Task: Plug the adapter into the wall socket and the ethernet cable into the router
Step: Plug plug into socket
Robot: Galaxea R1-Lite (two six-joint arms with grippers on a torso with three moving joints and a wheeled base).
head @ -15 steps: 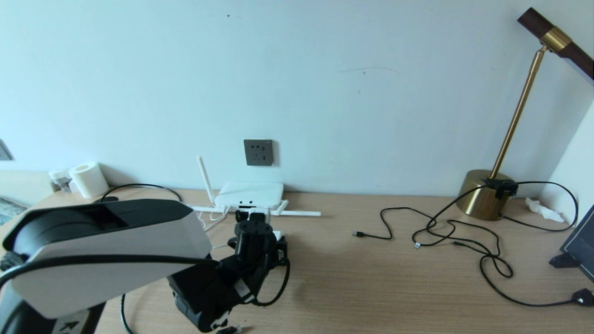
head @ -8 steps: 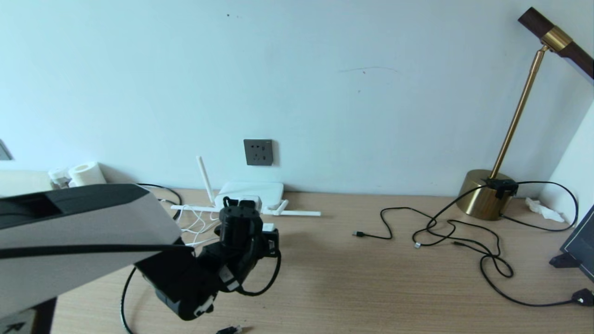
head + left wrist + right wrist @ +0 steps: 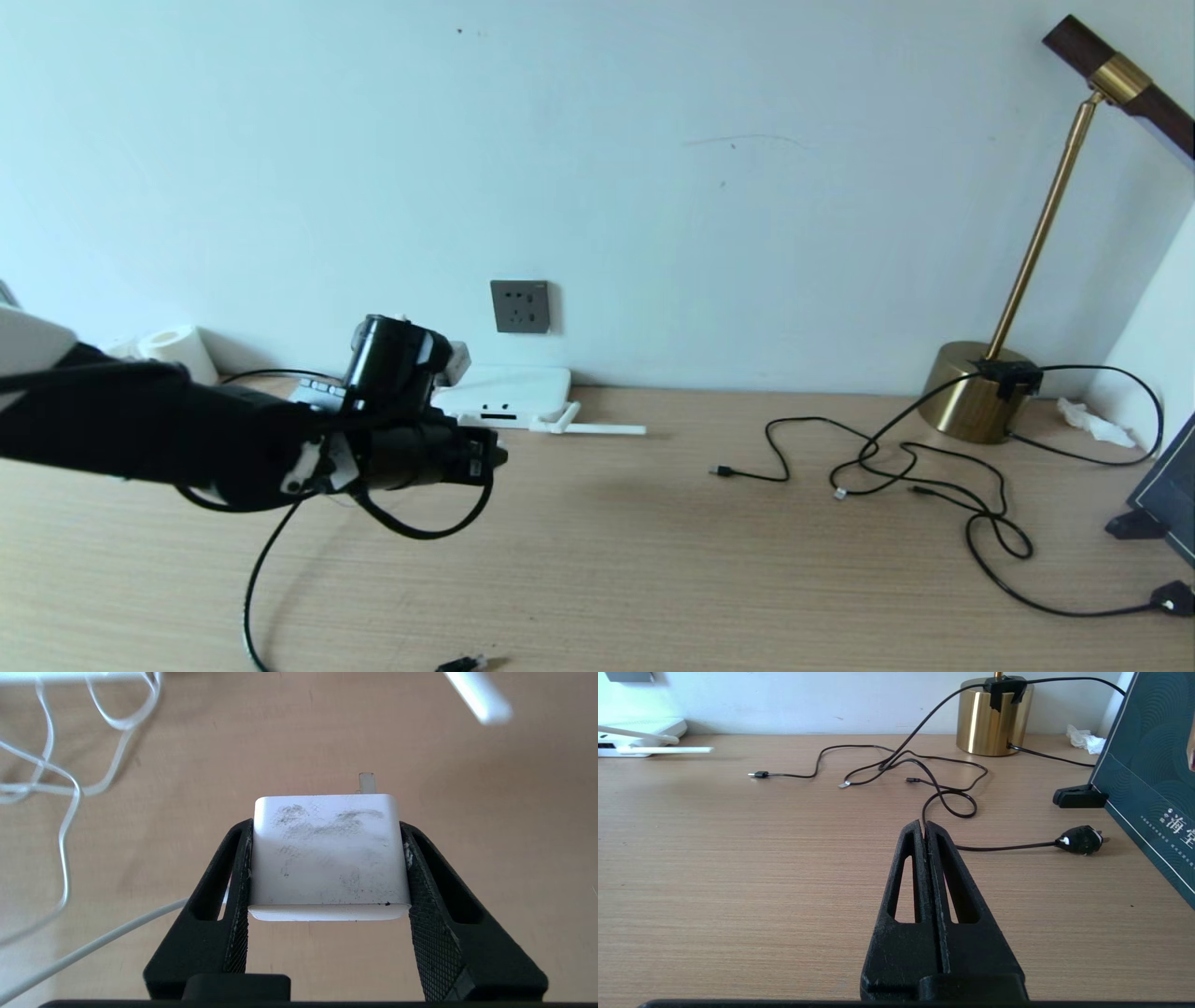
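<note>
1. Left gripper (image 3: 327, 858) has the adapter (image 3: 327, 854) pinched between its two black fingers (image 3: 423, 891), jaws about halfway apart and pressed on both sides of the white cube. It's lifted off the desk (image 3: 653, 560), a prong pokes out the far side, and its white cord (image 3: 93, 947) trails away beside the fingers.
2. From the head cam, the wall socket (image 3: 520, 306) is just past the gripper and a bit higher, on the wall. No contact.
3. The router (image 3: 509, 392) lies flat right beyond the gripper, under the socket.
4. The ethernet cable (image 3: 257, 597) runs along the desk below the left arm, plug end loose near the front edge.
5. Right gripper (image 3: 924, 828) is parked low over the desk, fingers fully together, holding nothing.
</note>
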